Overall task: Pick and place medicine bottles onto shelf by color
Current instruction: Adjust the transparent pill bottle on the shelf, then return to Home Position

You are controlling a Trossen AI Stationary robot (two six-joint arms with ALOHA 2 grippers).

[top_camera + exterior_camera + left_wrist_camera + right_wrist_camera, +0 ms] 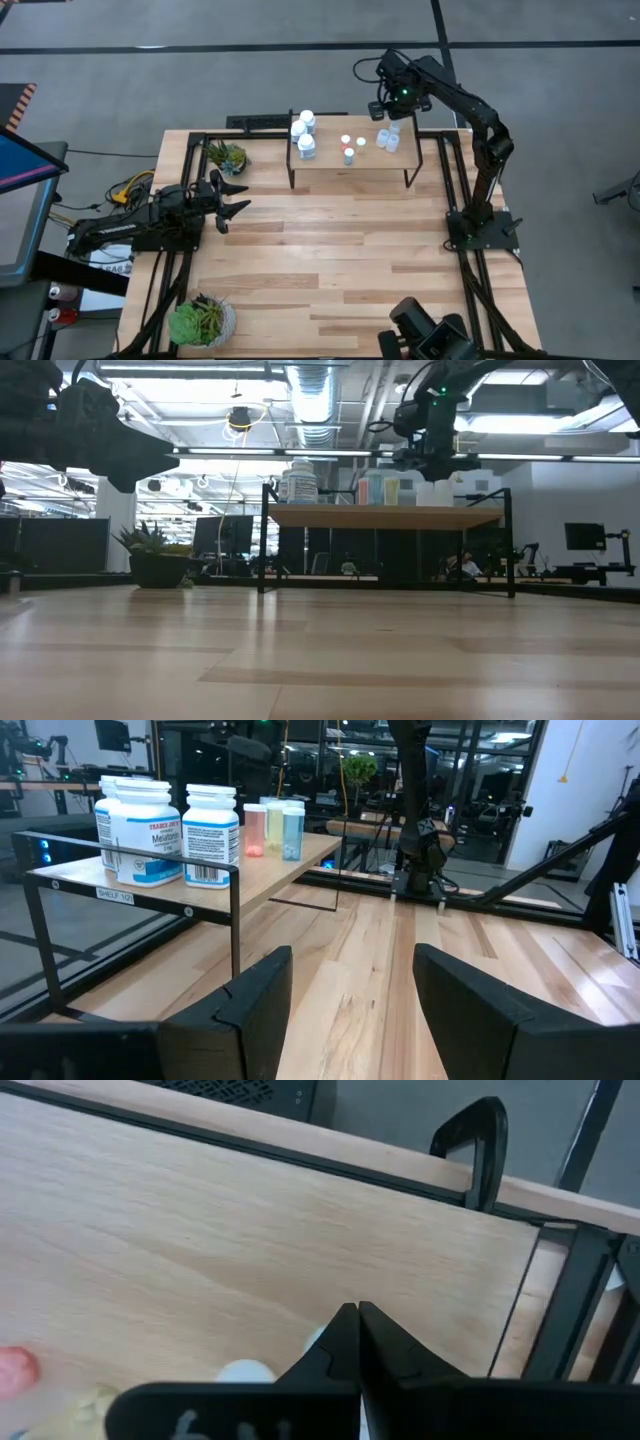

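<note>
The right gripper (392,108) hangs over the far right end of the shelf (330,160), its fingers (352,1342) pressed shut together and holding nothing. Just beneath and beside the fingertips stand the pale-blue bottles (388,139), white caps up, upright on the board. In the right wrist view a white cap (245,1371) shows right next to the closed tips, and a reddish blur (18,1367) lies farther off to one side.

The orange bottles (348,148) stand at the middle of the shelf, a little apart from the right fingers. The white bottles (303,133) cluster at the shelf's left end, well apart from them.

The left gripper (228,199) hovers well above the table (330,270) at its left side, fingers (250,1000) spread apart and empty. They point toward the shelf, with the white bottles (160,828) ahead and to one side of the fingertips, not touching. The blue and orange ones stand beyond those on the board.
</note>
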